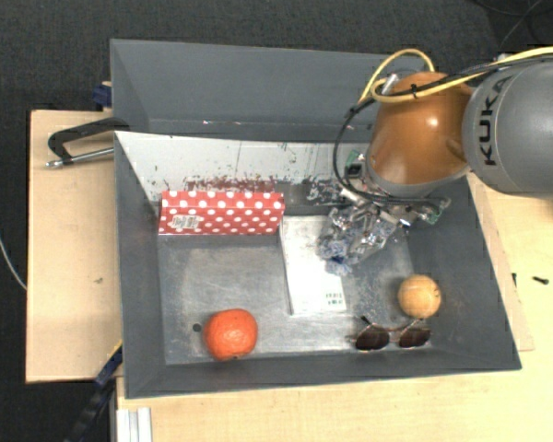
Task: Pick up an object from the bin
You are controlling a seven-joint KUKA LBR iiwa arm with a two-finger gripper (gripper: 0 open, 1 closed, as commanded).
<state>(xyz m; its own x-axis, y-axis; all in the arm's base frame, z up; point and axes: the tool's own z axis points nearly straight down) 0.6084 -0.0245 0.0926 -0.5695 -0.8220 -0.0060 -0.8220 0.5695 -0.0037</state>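
While the gripper (355,238) hangs over the white packet (309,274), spread or pinched unclear, a descent likely comes next.

You're looking at a bin (212,279) of dull grey metal, its floor scuffed and faintly shiny. The dotted box (222,212) at its back left looks like matt printed paper. The sunglasses (374,340) by the front right corner have glossy lenses. The wrist's orange cover (415,141) gleams smooth.

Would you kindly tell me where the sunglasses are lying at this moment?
In the camera view the sunglasses lie near the front right corner of the bin, just below the yellow-orange ball and right of the white flat box.
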